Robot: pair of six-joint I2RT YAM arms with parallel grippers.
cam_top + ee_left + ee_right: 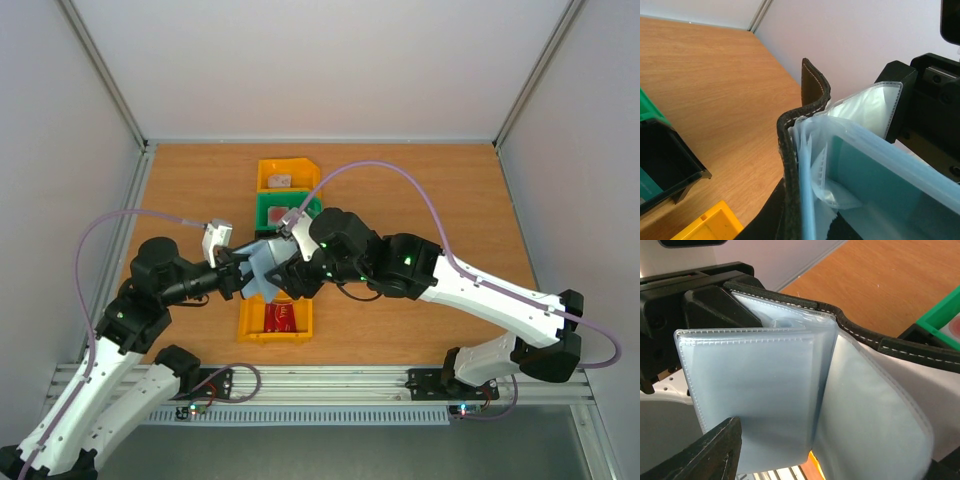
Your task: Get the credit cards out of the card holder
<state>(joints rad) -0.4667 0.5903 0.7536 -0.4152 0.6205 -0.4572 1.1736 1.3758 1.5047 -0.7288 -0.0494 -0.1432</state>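
Gripping the open card holder (261,264) above the counter (420,190), the left end effector (237,272) was closed on its cover, and the right end effector (284,272) stood open beside it.

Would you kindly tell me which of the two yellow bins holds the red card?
The yellow bin nearest the arm bases; the far yellow bin holds something pale instead.
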